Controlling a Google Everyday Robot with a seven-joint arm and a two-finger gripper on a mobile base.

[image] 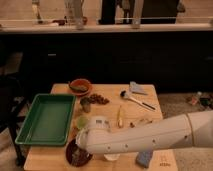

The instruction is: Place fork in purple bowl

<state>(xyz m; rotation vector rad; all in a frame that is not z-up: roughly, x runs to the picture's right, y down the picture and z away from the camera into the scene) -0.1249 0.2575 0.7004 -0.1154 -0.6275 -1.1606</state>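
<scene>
The purple bowl [75, 155] sits at the front left of the wooden table [45, 159], partly covered by my arm. My white arm reaches in from the right, and the gripper [84, 142] is at its left end, right over the bowl's far-right rim. The fork is not visible; the arm's end hides the spot above the bowl.
A green tray [22, 136] lies at the left. An orange bowl [80, 86] stands at the back, with a small can [86, 104] and brown bits [100, 99] near it. A black-handled spoon [135, 100], a yellow-handled utensil [119, 116], a white cup [111, 158] and a blue object [144, 158] are to the right.
</scene>
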